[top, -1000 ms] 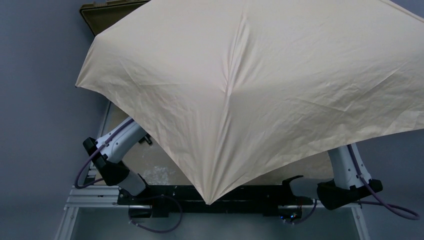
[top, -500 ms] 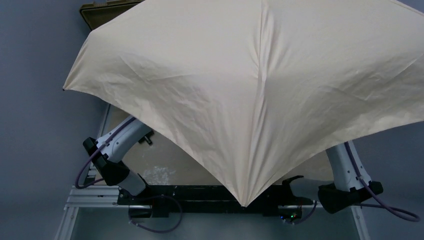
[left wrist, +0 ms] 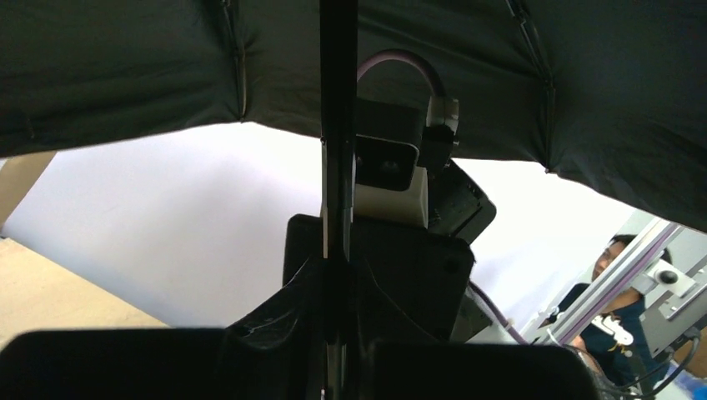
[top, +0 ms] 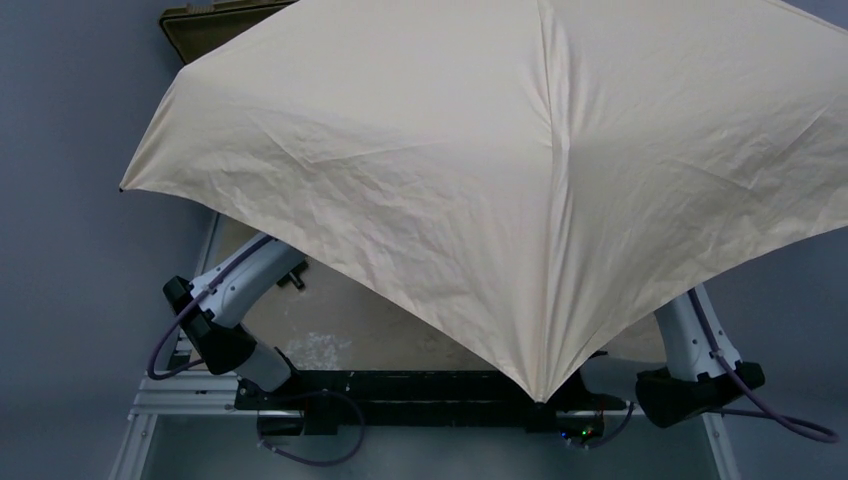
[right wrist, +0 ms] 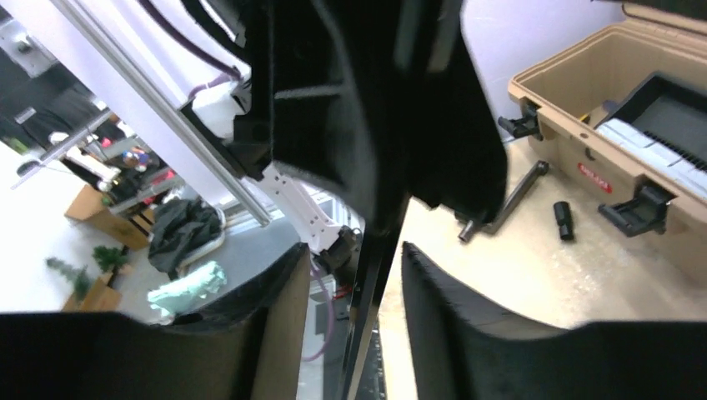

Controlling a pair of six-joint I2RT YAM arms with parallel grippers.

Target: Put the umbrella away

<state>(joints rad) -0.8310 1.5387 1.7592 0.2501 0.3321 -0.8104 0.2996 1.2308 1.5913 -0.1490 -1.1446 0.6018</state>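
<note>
The open beige umbrella (top: pixel 500 170) fills most of the top view, and its canopy hides both grippers there. In the left wrist view the canopy underside (left wrist: pixel 125 75) is dark overhead and the thin dark shaft (left wrist: pixel 338 125) runs straight up. My left gripper (left wrist: pixel 340 279) is shut on that shaft. In the right wrist view my right gripper (right wrist: pixel 357 292) is open, its fingers (right wrist: pixel 450 308) on either side of the shaft (right wrist: pixel 367 283) with gaps. The left gripper's dark body (right wrist: pixel 367 100) sits just beyond it. The handle is hidden.
A tan hard case (right wrist: pixel 584 125) stands open at the table's far side, its corner also showing in the top view (top: pixel 200 25). A dark rod (right wrist: pixel 504 204) and a small black cylinder (right wrist: pixel 564 221) lie on the table before it. A person (left wrist: pixel 613 283) stands beyond the frame.
The canopy has turned: its near tip swung right along the front rail, and its left tip moved out to the left. The arm bases have stayed put.
</note>
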